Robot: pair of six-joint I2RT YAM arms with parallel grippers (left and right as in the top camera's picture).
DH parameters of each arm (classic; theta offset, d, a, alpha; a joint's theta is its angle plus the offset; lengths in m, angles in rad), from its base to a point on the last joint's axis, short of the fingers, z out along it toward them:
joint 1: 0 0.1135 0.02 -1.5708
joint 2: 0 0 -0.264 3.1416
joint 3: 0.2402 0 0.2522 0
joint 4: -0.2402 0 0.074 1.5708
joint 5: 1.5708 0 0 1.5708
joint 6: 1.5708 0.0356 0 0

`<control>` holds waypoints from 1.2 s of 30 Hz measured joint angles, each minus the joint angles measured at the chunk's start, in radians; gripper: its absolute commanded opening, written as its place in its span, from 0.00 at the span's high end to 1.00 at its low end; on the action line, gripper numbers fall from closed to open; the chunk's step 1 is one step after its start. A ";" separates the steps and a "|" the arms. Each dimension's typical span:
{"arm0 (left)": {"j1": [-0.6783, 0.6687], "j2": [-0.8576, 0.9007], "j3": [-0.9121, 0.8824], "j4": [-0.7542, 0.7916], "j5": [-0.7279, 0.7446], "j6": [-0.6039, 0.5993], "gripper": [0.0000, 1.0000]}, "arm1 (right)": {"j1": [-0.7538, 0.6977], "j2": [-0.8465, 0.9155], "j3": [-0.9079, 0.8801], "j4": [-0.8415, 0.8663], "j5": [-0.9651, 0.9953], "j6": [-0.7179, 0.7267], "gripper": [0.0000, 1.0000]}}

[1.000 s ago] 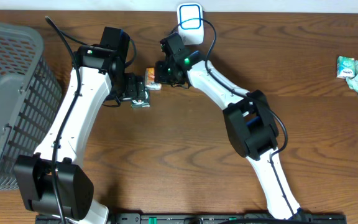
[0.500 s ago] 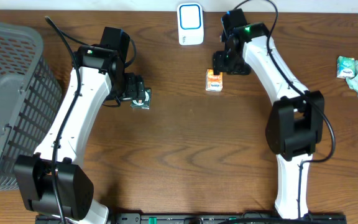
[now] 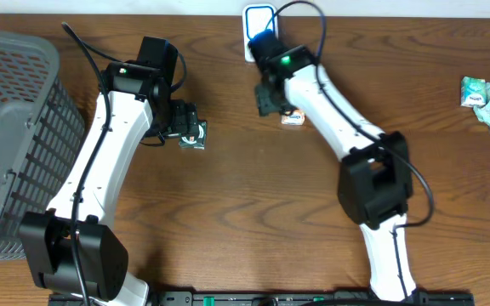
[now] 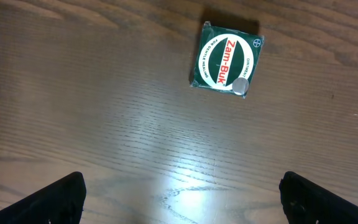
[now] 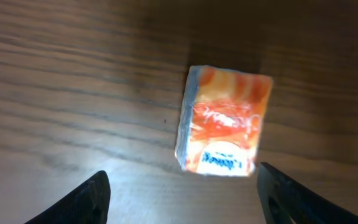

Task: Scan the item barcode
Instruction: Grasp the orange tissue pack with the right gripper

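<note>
Brown wood-grain table (image 3: 228, 221) fills every view. Near the top middle of the overhead frame, the orange packet (image 5: 225, 121) lies flat just below the white scanner (image 3: 260, 21). The right gripper (image 5: 182, 190) hovers above it, fingers apart and empty. Over a green box (image 4: 227, 57), the left gripper (image 4: 182, 196) hangs wide apart too. Lying flat and askew, the packet could skid or tip if pinched by a corner. No barcode shows, so it may face down.

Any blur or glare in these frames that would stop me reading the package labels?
Right wrist view: the orange packet is blurred, print unreadable. Left wrist view: the green Zam-Buk box is sharp, glare only on bare table below it. Overhead view: evenly lit, labels too small.
</note>
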 measured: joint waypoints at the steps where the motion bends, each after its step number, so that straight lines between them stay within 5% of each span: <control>1: 0.000 0.000 0.000 0.000 0.000 0.000 0.02 | 0.006 0.021 0.000 0.002 0.018 0.006 0.29; 4: 0.000 0.000 0.000 0.000 0.000 0.000 0.03 | 0.013 0.087 -0.001 0.011 0.056 0.015 0.35; 7: 0.000 0.000 0.000 0.000 0.000 0.000 0.02 | 0.013 0.114 0.000 0.013 0.085 0.025 0.54; 9: 0.000 0.000 0.000 0.000 0.000 0.000 0.02 | 0.012 0.116 0.000 0.013 0.099 0.027 0.71; 11: 0.000 0.000 0.000 0.000 0.000 0.000 0.02 | 0.006 0.118 0.000 0.010 0.118 0.031 0.98; 21: 0.000 0.000 0.000 0.000 0.000 0.000 0.02 | -0.042 0.131 0.113 -0.111 -0.079 -0.032 0.99; 29: 0.000 0.000 0.000 0.000 0.000 0.000 0.02 | -0.163 0.131 0.227 -0.190 -0.731 -0.259 0.99; 31: 0.000 0.000 0.000 0.000 0.000 0.000 0.02 | -0.213 0.129 0.172 -0.176 -0.964 -0.339 0.99; 36: 0.000 0.000 0.000 0.000 0.000 0.000 0.03 | -0.294 0.129 -0.018 -0.100 -1.185 -0.406 0.99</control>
